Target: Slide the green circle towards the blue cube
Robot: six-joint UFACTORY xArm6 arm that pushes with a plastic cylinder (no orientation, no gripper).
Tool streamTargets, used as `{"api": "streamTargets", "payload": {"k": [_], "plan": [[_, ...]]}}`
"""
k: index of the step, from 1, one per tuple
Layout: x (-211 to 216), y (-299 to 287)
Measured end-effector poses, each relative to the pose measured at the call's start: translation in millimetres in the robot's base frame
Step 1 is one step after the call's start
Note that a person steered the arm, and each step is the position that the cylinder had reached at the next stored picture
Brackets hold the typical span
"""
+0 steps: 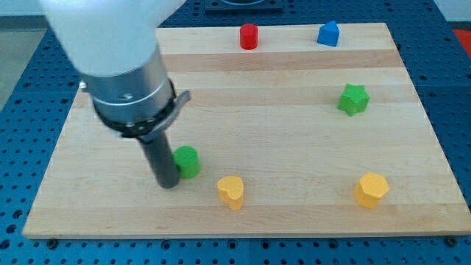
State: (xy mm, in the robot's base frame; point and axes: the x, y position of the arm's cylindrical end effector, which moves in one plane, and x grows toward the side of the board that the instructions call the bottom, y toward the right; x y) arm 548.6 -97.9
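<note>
The green circle (187, 161) lies on the wooden board at the lower left of the view. My tip (167, 184) stands right against its left side, touching or nearly touching it. The blue cube (328, 34) sits near the board's top edge, right of centre, far up and to the right of the green circle. The arm's white and grey body covers the upper left of the view.
A red cylinder (249, 36) stands near the top edge. A green star (353, 99) lies at the right. A yellow heart-like block (231, 191) lies just right and below the green circle. A yellow hexagon (370, 190) is at the lower right. The board (294, 132) ends near the bottom.
</note>
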Motion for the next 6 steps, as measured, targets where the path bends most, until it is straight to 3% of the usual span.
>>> {"api": "streamTargets", "payload": {"k": [1,2,3,4,6], "plan": [[9,53],[-35,53],[-32,18],[-19,63],[-14,-23]]}}
